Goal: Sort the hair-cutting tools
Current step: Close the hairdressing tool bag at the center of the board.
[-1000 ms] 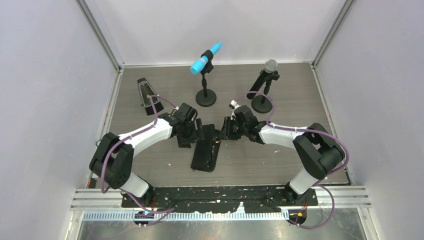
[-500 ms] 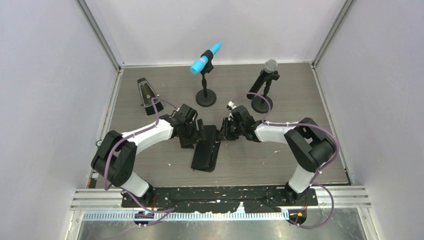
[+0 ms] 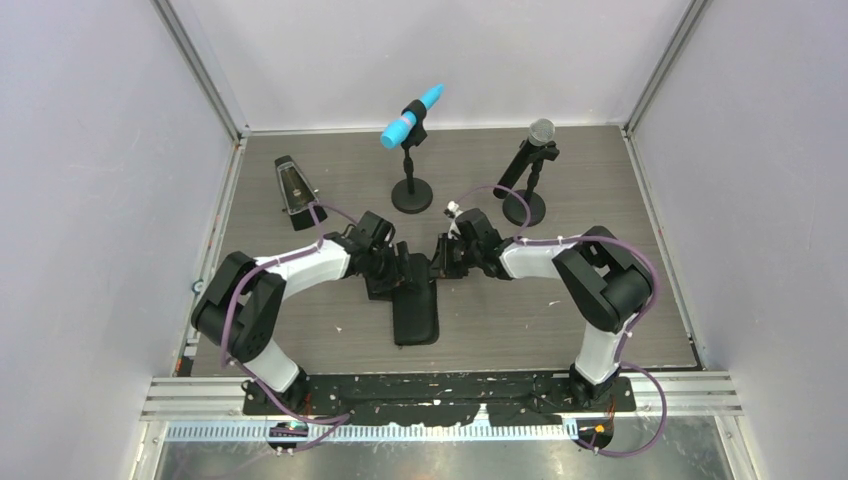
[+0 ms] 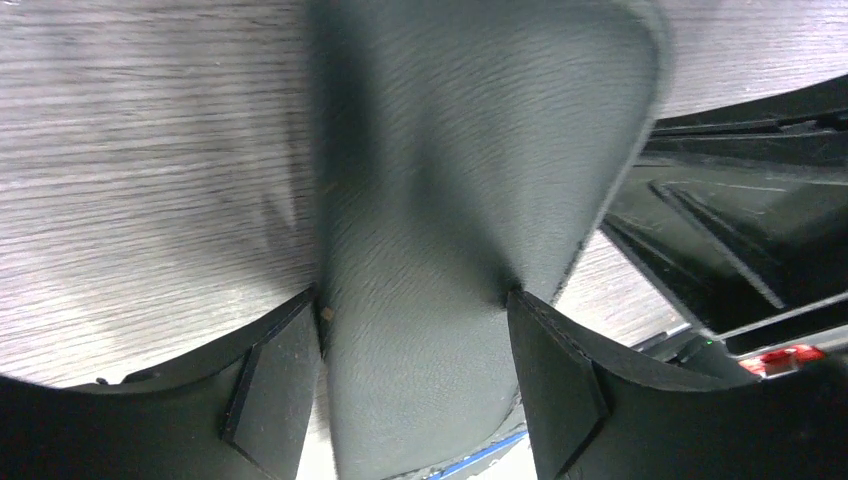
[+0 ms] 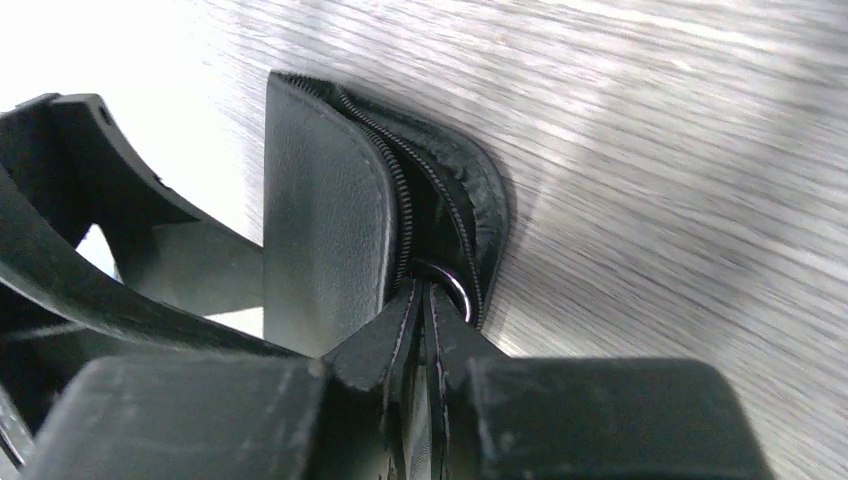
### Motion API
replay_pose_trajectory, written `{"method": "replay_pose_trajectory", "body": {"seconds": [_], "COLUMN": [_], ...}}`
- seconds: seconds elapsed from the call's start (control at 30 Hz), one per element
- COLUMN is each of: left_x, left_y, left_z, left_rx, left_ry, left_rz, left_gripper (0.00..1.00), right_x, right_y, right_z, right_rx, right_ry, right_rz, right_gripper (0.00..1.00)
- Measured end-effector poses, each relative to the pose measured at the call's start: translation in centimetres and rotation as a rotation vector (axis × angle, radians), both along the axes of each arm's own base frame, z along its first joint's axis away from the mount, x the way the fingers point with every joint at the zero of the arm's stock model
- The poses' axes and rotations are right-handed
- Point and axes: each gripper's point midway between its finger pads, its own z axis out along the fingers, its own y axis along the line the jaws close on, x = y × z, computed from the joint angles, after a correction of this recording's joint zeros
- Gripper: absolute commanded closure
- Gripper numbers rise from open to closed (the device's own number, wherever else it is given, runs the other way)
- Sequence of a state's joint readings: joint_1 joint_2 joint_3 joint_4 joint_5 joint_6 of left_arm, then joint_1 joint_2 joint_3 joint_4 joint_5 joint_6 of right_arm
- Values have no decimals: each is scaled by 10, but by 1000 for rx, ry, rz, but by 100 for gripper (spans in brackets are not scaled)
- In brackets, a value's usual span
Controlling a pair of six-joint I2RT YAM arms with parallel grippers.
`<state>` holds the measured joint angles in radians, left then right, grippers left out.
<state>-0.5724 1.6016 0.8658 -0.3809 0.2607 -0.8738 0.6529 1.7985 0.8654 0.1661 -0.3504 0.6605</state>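
Right wrist, two grippers (image 5: 428,300), one case (image 5: 320,220), one ring (image 5: 460,288), perhaps its pull

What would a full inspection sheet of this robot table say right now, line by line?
Surface: grey wood-grain table, with a few pale specks.
Job's things: no hair-cutting tools in the open; a small metal ring shows at the opening of the zip case, and what it belongs to is unclear.
Clutter: black metronome, blue microphone and grey microphone on stands, at the far side.
Grippers: left gripper clamps the zip case across its width; right gripper is shut at the zip opening.
Cables: purple cables loop along both arms.
Surroundings: plain white walls, metal frame posts.
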Motion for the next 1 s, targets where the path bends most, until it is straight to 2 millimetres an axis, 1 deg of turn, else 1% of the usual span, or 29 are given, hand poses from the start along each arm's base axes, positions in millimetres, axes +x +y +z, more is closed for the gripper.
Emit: {"method": "replay_pose_trajectory", "body": {"seconds": [0.13,0.33,0.5,0.57,0.7,0.8,0.83,0.93,1.0], "left_x": [-3,-5,-9,-10,-12,-13,-13,-12,-12], "left_y": [-2,1,4,4,6,7,8,8,8], "left_z": [0,0,-1,-1,-1,0,0,1,0], "left_rx": [-21,-26,-26,-29,-39,-42,-42,-42,-36], "left_ry": [14,23,22,26,40,37,32,16,8], "left_rz": [3,11,10,9,23,29,30,26,26], "left_gripper": [32,32,32,32,32,32,32,33,32], "right_x": [-2,-3,-12,-13,-14,-12,-12,-13,-12], "right_y": [17,22,26,28,34,33,32,20,9], "right_z": [3,3,3,2,3,4,5,12,22], "right_rx": [34,61,81,90,98,63,48,-30,-78], "right_ry": [-6,-1,14,21,19,1,-8,-49,-80], "right_rz": [50,90,144,166,219,238,241,238,226], "right_gripper": [87,86,84,81,78,74,71,66,61]}}
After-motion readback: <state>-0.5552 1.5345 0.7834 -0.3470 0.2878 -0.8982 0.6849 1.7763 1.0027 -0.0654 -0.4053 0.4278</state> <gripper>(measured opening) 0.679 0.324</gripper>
